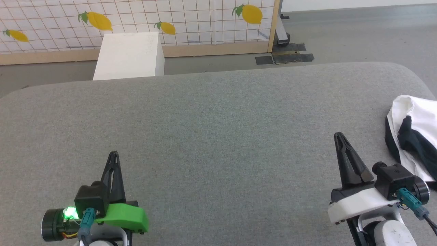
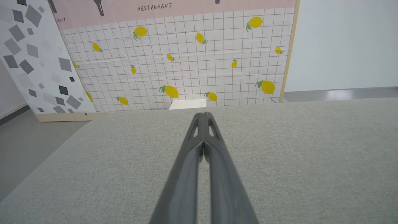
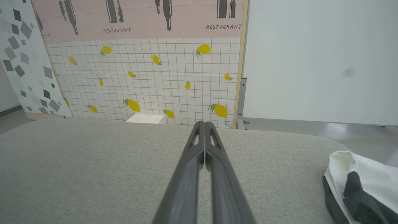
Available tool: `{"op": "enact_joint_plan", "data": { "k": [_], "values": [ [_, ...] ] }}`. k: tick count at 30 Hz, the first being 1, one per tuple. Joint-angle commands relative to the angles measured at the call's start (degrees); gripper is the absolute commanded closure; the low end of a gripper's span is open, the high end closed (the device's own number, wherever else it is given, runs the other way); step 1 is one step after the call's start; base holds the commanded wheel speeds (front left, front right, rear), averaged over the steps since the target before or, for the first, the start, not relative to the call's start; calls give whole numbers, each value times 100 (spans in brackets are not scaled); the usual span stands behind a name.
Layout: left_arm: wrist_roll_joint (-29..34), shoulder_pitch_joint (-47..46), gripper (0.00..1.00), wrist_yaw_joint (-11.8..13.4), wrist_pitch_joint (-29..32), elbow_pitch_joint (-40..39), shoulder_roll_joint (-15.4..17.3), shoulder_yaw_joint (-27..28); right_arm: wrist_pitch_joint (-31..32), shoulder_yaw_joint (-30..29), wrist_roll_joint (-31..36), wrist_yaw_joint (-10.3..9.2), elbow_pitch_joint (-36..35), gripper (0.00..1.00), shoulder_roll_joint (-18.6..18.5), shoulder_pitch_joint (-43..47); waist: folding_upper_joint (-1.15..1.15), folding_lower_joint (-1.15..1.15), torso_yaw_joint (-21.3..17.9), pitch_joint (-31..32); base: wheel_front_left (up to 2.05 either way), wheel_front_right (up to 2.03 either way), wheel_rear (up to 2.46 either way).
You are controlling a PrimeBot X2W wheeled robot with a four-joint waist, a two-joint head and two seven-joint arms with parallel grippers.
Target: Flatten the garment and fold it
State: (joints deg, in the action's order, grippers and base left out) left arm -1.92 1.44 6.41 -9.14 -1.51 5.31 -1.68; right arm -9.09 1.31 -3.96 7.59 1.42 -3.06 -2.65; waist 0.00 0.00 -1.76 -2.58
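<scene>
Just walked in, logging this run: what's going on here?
Nothing is being handled yet. A soft white shirt with black sleeves lies bunched at the right edge of the grey fabric-covered table. The robot's left hand and right hand are over the table, both shut and empty, the right one nearer the shirt.

The head camera looks down and forward over the grey table (image 1: 218, 136) toward the lemon-print screen (image 1: 191, 20), while both wrist cameras sit low above it, facing that same screen and white box (image 1: 128, 56).
</scene>
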Motion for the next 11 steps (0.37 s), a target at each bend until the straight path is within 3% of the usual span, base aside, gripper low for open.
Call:
{"op": "enact_joint_plan", "data": {
  "k": [1,11],
  "values": [
    [42,-48,100,-55,38,15,-35,21,38,-13,60,-4,-36,100,7,72,0,0,4,5,0,0,0],
    [65,-63,100,-148,177,36,-68,44,176,-31,113,-5,-53,100,8,103,0,0,31,45,0,0,0]
  ]
}}
